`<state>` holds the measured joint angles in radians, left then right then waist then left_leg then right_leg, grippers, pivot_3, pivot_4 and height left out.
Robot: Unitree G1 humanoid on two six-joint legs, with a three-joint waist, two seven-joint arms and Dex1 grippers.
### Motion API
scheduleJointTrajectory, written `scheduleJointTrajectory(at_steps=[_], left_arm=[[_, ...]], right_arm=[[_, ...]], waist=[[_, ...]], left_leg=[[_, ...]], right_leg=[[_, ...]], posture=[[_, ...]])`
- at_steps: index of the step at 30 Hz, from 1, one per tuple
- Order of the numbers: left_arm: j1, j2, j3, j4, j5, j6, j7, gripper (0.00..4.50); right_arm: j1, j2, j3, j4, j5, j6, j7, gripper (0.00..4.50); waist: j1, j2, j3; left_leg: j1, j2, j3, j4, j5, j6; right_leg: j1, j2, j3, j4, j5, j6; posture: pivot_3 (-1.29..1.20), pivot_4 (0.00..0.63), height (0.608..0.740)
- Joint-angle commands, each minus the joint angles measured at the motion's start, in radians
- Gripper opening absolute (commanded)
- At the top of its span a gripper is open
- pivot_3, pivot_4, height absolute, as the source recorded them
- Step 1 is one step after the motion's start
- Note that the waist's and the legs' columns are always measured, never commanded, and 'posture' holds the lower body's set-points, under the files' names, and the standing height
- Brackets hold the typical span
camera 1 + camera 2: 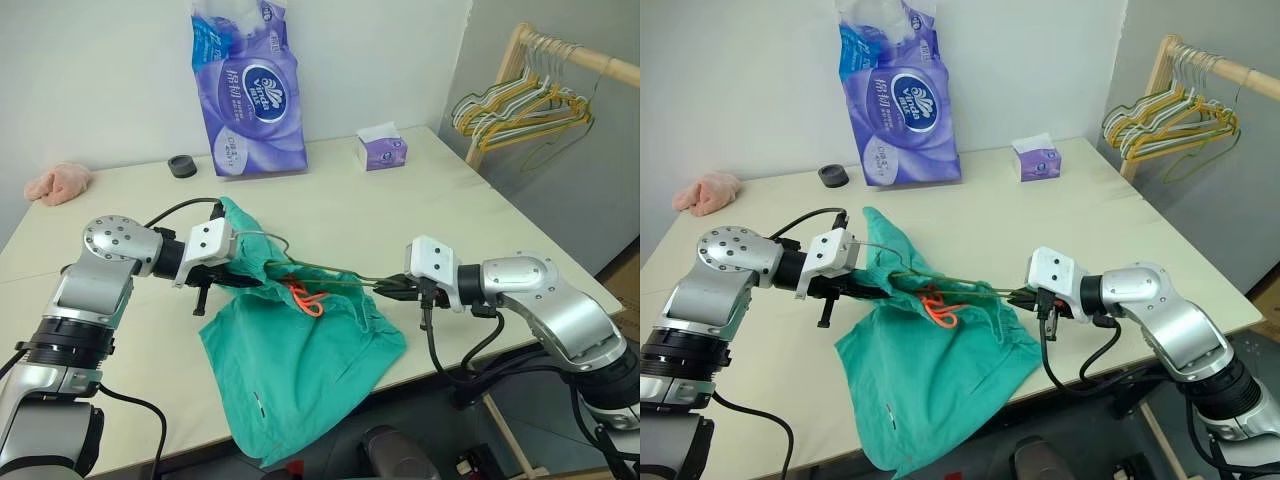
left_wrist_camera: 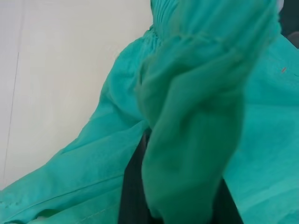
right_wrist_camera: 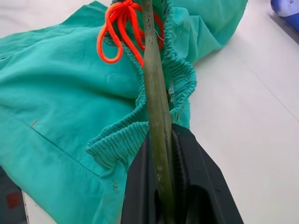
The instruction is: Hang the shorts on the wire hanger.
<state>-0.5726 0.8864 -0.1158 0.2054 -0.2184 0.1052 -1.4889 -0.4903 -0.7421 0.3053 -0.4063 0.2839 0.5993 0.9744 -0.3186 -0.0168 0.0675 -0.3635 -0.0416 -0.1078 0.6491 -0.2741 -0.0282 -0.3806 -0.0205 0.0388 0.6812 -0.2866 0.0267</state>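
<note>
1. The shorts (image 1: 300, 370) are seen partly lifted above the cream table (image 1: 420, 200), with the lower part draped over the near table edge.
2. The wire hanger (image 1: 330, 268) is held about level between the two grippers, and it is threaded through the gathered waistband, beside the orange cord (image 1: 305, 298).
3. The right gripper (image 1: 392, 288) is seen with its jaws shut on one end of the wire hanger; in the right wrist view the olive wire (image 3: 156, 107) is pinched between the black fingers (image 3: 196, 186).
4. The left gripper (image 1: 240, 272) is seen with its jaws closed on a fold of the shorts at the waistband; teal cloth (image 2: 196, 121) is bunched over the fingers in the left wrist view.
5. A purple tissue pack (image 1: 245, 90), a small tissue box (image 1: 381, 150), a black round object (image 1: 183, 166) and a pink cloth lump (image 1: 58, 184) are seen at the far side of the table.
6. Coloured hangers (image 1: 520, 110) are hung on a wooden rail (image 1: 580, 55) to the right.
</note>
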Motion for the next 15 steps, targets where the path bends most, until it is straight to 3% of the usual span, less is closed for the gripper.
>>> scheduleJointTrajectory(at_steps=[1,3,12,15], left_arm=[[-0.004,-0.007,0.005,-0.019,-0.001,0.002,0.013,0.0],[0.0,-0.005,0.003,-0.021,0.001,0.004,0.01,0.0],[0.012,0.008,0.005,-0.007,0.005,0.0,0.007,0.0],[0.004,0.008,0.005,0.001,0.006,0.001,0.006,0.0]], right_arm=[[0.015,-0.026,0.004,-0.029,0.01,-0.135,0.112,0.53],[0.034,-0.051,-0.013,0.01,-0.013,-0.198,0.135,1.04],[0.113,-0.179,-0.157,0.259,-0.074,-0.325,0.14,4.34],[0.221,-0.149,-0.2,0.179,-0.002,-0.272,0.111,4.45]], waist=[[0.0,0.0,0.0],[0.0,0.0,0.0],[0.001,0.0,0.0],[0.001,0.0,0.0]], left_leg=[[0.0,0.0,0.0,0.0,0.0,0.0],[0.0,0.0,0.0,0.0,0.0,0.0],[0.0,0.0,0.0,0.001,0.0,0.0],[0.0,0.0,0.0,0.001,0.0,0.0]], right_leg=[[0.0,0.0,0.0,0.0,0.0,0.0],[0.0,0.0,0.0,0.0,0.0,0.0],[0.001,0.0,-0.001,0.0,0.0,0.0],[0.001,0.0,0.0,0.0,0.0,0.0]], posture=[[-0.36,0.022,0.74],[-0.36,0.024,0.74],[-0.36,0.032,0.74],[-0.36,0.036,0.74]])
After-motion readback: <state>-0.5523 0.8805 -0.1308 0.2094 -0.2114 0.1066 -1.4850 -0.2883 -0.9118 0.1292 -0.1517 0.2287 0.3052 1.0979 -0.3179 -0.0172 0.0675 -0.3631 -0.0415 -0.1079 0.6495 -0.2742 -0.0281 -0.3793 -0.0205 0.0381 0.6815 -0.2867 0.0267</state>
